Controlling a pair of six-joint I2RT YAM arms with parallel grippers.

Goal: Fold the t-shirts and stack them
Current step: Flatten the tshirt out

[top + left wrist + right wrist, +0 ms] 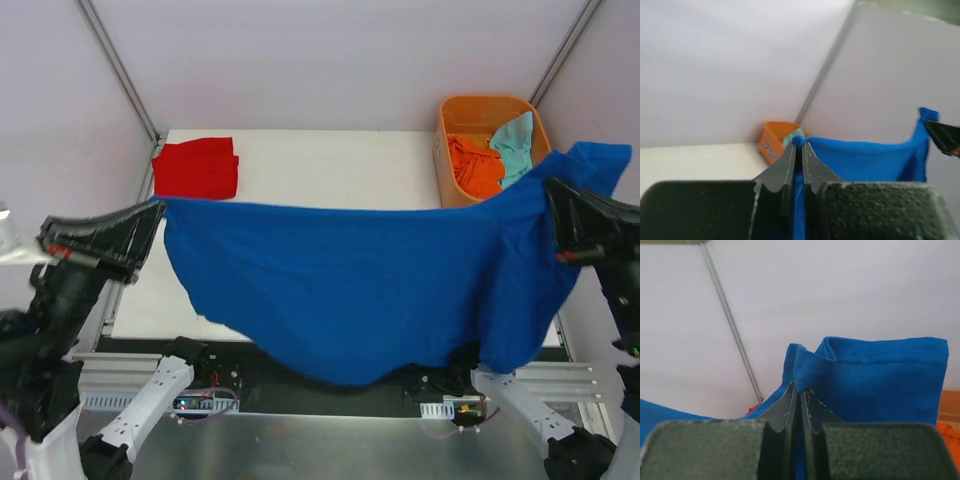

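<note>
Holding blue t-shirt (350, 290) spread above the table (330, 165) — left gripper (156, 207) and right gripper (548, 187) each clamped on an upper corner; red t-shirt (197, 168) lies folded at far left.

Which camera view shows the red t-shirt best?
Top external: the red t-shirt lies whole, folded, at the table's far left corner. Right wrist shows only a red sliver beside the blue t-shirt; left wrist shows none of it.

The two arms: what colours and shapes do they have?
White lower links, black upper parts. The left gripper and right gripper are black, each with a red mark. The fingers are dark grey, tapered, with toothed edges. Cables lie near the bases.
</note>
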